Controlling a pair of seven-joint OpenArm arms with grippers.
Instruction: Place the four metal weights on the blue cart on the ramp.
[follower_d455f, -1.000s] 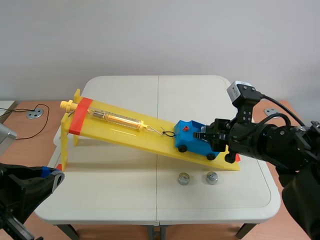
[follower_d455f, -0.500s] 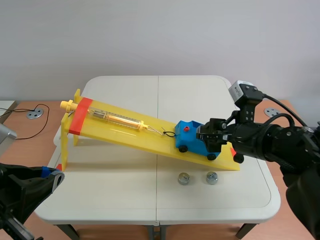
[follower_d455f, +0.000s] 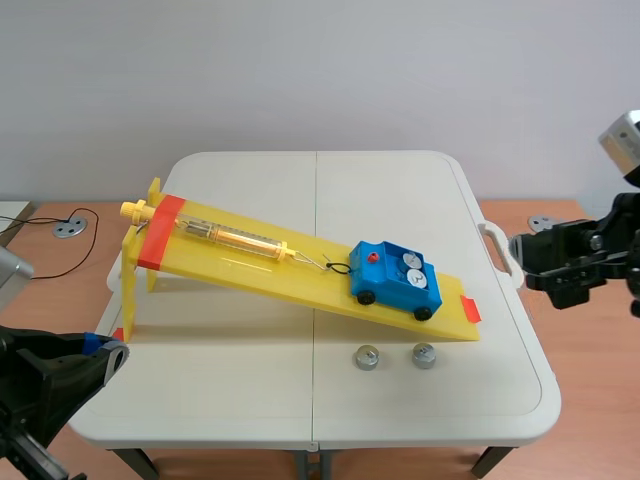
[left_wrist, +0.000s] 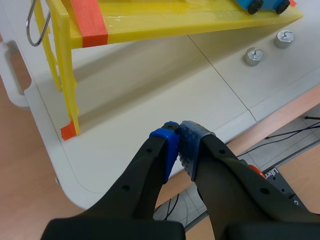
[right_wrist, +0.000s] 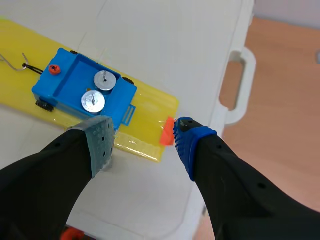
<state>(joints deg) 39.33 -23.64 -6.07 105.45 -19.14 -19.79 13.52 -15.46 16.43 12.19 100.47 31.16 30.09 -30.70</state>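
Cart (follower_d455f: 396, 280) holds two weights (follower_d455f: 407, 262); our open right claw (right_wrist: 144, 135) has backed away from it. Two loose weights (follower_d455f: 368, 357) near it remain for us.

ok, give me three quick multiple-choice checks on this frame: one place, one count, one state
1. The loose weights lie:
A on the table by the ramp's low end
B in a gripper
C on the floor

2. How many weights are in the cart?
A one
B two
C four

3. The right gripper is:
A shut on a weight
B shut on the cart
C open

Key: 1 A, both sit on the tabletop; 2 B, two discs show in its tray; 3 C, fingers apart with nothing between.
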